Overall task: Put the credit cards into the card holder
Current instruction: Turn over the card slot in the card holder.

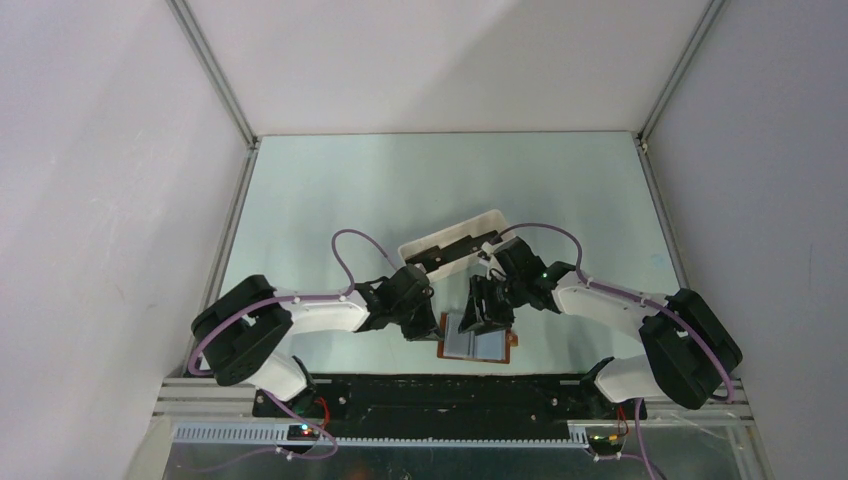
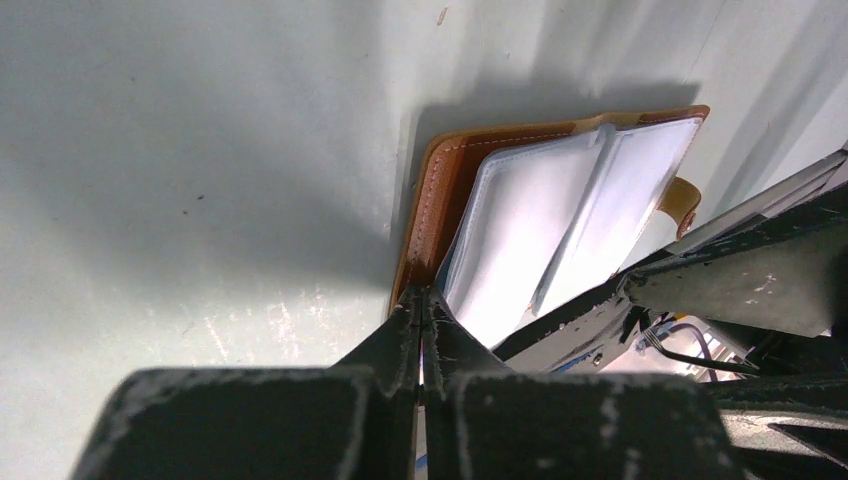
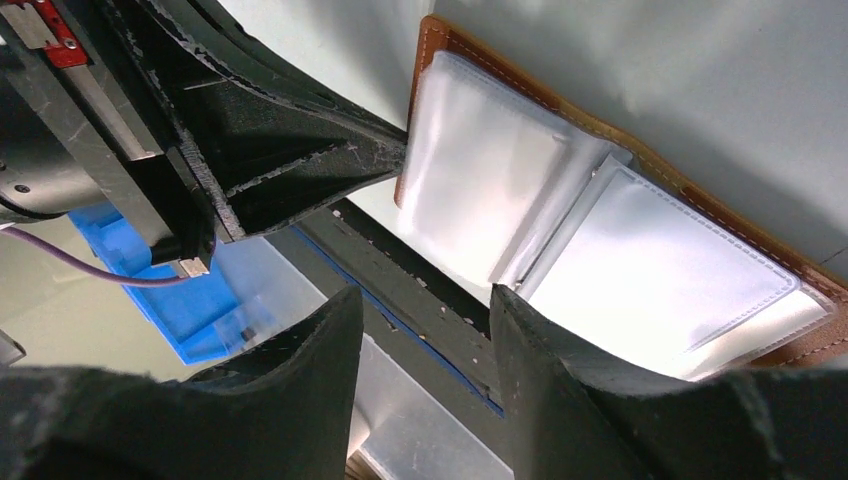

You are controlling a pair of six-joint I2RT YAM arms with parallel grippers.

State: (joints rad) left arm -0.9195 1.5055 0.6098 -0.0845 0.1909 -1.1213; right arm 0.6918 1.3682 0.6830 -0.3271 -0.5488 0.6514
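Overhead, we see the card holder (image 1: 478,347) open at the table's (image 1: 400,180) near edge; only wrist views show us the left gripper (image 2: 422,300) closed tight at its brown edge, the right gripper (image 3: 425,305) parted, empty.

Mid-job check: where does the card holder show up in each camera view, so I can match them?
Top external: the card holder lies open at lower centre.
Left wrist: card holder sits right of centre, in the upper half.
Right wrist: card holder fills the centre and right.
Shared landmark: the shut left gripper at the holder's brown edge.
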